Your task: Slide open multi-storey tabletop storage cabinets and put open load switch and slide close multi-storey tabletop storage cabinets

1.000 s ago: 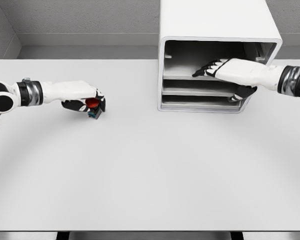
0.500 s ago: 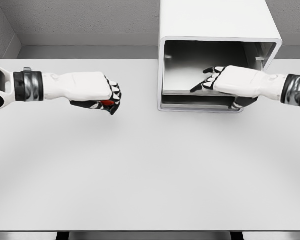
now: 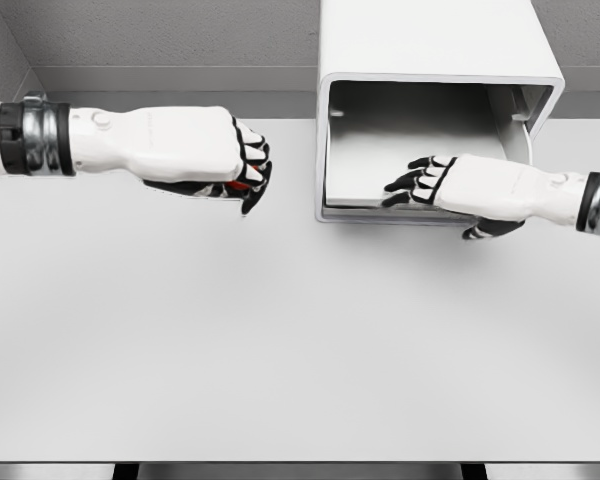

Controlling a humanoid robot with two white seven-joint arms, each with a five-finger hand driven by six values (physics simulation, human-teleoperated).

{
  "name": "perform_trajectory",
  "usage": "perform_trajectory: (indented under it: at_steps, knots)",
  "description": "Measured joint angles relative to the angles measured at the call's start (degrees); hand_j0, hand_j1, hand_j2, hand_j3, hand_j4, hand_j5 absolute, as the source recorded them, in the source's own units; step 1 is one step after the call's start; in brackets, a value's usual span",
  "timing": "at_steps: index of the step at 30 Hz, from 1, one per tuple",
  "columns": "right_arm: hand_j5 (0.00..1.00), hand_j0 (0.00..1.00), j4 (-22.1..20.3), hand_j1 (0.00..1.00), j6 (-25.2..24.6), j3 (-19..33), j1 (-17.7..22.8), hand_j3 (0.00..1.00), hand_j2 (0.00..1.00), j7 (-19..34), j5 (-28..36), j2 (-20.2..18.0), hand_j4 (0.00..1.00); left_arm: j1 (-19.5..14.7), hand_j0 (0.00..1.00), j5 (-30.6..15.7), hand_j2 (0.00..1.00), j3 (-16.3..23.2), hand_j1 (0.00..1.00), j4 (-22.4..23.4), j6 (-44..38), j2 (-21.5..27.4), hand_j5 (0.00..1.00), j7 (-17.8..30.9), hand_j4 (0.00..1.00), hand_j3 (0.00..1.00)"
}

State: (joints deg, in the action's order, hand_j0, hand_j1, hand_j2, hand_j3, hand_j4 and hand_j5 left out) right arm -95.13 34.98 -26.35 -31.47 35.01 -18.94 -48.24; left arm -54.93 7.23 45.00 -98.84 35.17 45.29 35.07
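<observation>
The white multi-storey cabinet [image 3: 430, 40] stands at the back of the table, right of centre, its front open toward me. A grey drawer tray [image 3: 365, 165] fills the opening, and its front lip reaches the cabinet's lower edge. My right hand [image 3: 412, 183] lies over the tray's front, dark fingers on top and thumb [image 3: 490, 228] underneath, gripping it. My left hand [image 3: 242, 172] hovers above the table just left of the cabinet, curled around the load switch [image 3: 238, 186]. Only a sliver of the switch's red shows under the fingers.
The grey table [image 3: 280, 340] stretches wide in front of both hands. A grey wall runs behind the table and the cabinet. Both forearms come in at about the height of the cabinet's opening.
My left hand has lifted the switch off the table and carried it right, toward the cabinet. My right hand has drawn toward me, and the stacked shelf edges have given way to one tray.
</observation>
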Motion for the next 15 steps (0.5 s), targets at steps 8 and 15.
perform_trajectory:
  at_steps: [8, 15]
  knots:
    - [1.0, 1.0, -1.9, 1.0, 0.2, 2.53, 2.55, 1.0, 1.0, 0.02, 0.07, -1.09, 1.0, -2.29, 0.31, -1.54, 0.31, -0.15, 0.31, -0.76, 0.0, -0.64, 0.31, 0.0, 0.31, 0.31]
    - [1.0, 1.0, -2.5, 1.0, 0.2, 7.65, 4.75, 1.0, 1.0, 0.17, 0.83, -2.04, 1.0, -4.13, 0.31, -1.59, 0.31, -0.13, 0.31, -0.7, 0.0, -3.32, 0.31, -0.01, 0.31, 0.31]
